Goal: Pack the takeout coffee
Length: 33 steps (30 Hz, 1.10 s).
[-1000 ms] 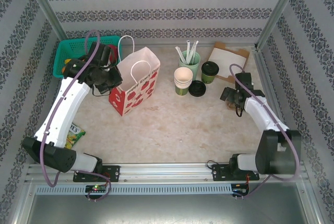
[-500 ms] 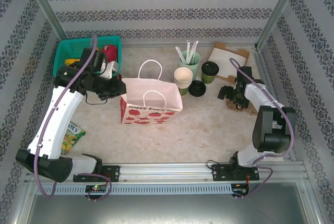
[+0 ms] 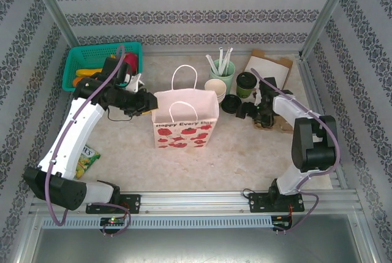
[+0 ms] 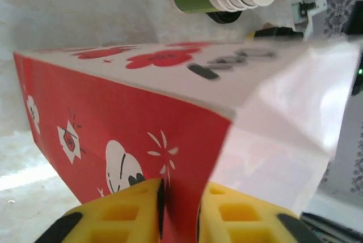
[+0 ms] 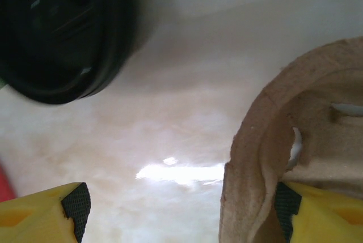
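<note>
The takeout coffee (image 3: 247,84), a small green cup with a black lid, stands at the back right beside a mint cup of straws. The red and white paper bag (image 3: 185,121) stands upright mid-table, mouth up. My left gripper (image 3: 147,100) is at the bag's left edge. In the left wrist view the bag's red side fold (image 4: 136,124) runs between the yellow fingers (image 4: 122,212), which stand slightly apart. My right gripper (image 3: 255,116) is low on the table in front of the coffee, open wide. A brown pulp carrier edge (image 5: 266,158) rests against its right finger.
A loose black lid (image 3: 231,103) lies by a stack of lidless cups (image 3: 215,91), right of the bag. The mint straw cup (image 3: 222,70) is behind them. A green basket (image 3: 92,62) sits back left, a snack packet (image 3: 87,159) front left, flat cardboard (image 3: 269,65) back right.
The left arm swung the bag rightward and stood it upright mid-table, and its jaws have parted slightly. The right gripper slid left toward the loose lid and narrowed a little.
</note>
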Tool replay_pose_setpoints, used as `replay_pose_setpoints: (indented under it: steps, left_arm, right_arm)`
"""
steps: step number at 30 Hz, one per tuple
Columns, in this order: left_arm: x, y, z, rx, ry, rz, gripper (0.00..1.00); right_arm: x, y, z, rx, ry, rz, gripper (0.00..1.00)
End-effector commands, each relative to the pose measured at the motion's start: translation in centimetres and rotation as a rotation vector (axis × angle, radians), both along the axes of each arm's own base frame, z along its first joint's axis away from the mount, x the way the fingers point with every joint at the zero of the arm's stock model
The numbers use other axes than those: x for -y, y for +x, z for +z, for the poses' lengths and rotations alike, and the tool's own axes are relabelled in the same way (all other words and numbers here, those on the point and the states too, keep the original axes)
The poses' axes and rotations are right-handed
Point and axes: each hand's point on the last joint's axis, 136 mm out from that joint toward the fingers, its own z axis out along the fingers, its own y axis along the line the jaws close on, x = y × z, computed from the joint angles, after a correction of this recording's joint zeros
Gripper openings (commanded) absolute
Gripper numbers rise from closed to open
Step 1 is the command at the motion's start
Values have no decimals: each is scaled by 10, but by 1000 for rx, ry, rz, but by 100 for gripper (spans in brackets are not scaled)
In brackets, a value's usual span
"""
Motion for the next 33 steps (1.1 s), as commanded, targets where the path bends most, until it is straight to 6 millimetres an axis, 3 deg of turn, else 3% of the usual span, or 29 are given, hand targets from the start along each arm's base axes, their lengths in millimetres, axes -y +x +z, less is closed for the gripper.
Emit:
replay_pose_setpoints:
  steps: [1, 5, 8, 11, 13, 15, 18, 26, 33]
  left_arm:
    - [2, 5, 5, 22, -28, -5, 38]
    - [3, 5, 8, 43, -19, -36, 50]
    - [1, 6, 13, 82, -5, -56, 71]
    - [-2, 8, 15, 112, 11, -69, 87]
    - [-3, 9, 18, 146, 11, -78, 97]
    - [-4, 12, 22, 186, 4, -74, 100]
    - [-4, 17, 32, 253, -30, -64, 100]
    - [-29, 29, 49, 428, 47, 74, 100]
    - [-50, 30, 45, 452, 128, 168, 100]
  right_arm:
    - [-44, -16, 18, -24, 135, 52, 86]
    - [-87, -30, 30, -47, 208, 104, 87]
    - [-107, -35, 46, -21, 244, 132, 89]
    - [-83, -33, 61, 33, 143, 139, 90]
    - [-44, -30, 62, 53, 4, 117, 89]
    - [-16, -29, 60, 52, -79, 119, 86]
    - [6, -28, 51, 49, -179, 157, 80]
    - [18, -18, 21, 33, -284, 320, 47]
    - [22, -5, 5, 17, -350, 307, 36]
